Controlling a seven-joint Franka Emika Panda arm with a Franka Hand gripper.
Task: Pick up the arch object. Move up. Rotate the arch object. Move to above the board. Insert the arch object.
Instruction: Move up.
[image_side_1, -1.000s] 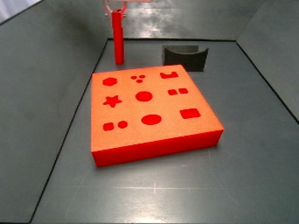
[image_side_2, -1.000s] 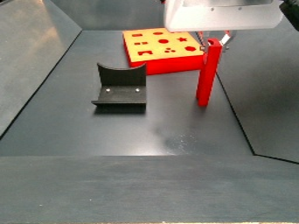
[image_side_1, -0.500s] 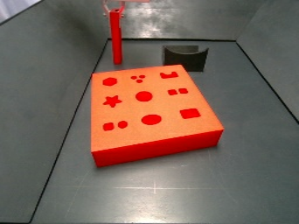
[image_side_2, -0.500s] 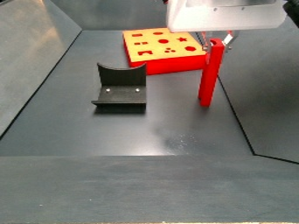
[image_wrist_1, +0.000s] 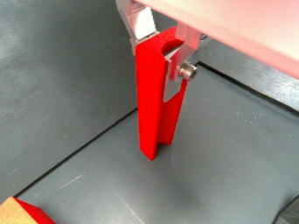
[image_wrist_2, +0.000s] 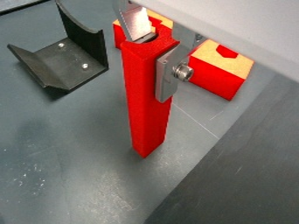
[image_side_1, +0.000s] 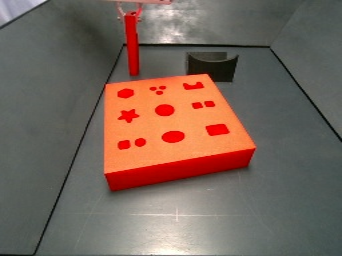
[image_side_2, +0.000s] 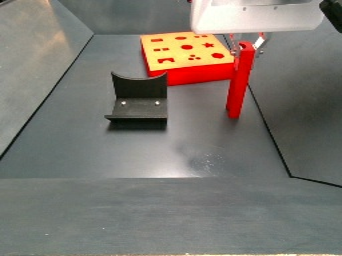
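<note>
The arch object (image_side_1: 132, 48) is a long bright red bar standing upright at the back of the enclosure, beyond the board (image_side_1: 174, 130). My gripper (image_side_1: 132, 13) is shut on its top end. In both wrist views the silver fingers clamp the bar's upper part from two sides, at the gripper (image_wrist_1: 158, 52) and the gripper (image_wrist_2: 149, 52). The bar (image_side_2: 238, 85) hangs straight down, its lower end close to the dark floor. The board's (image_side_2: 187, 52) top shows darker red shaped holes. The board lies apart from the bar.
The fixture (image_side_1: 214, 63), a dark L-shaped bracket, stands on the floor next to the board's far side, also seen as the fixture (image_side_2: 136, 98) and the fixture (image_wrist_2: 65, 57). Grey sloping walls (image_side_1: 54, 60) close the floor in. A board corner (image_wrist_2: 219, 70) lies near the bar.
The gripper and the red bar have shifted slightly sideways; the bar's lower end sits about as high as before in a side view. Board and fixture have not moved.
</note>
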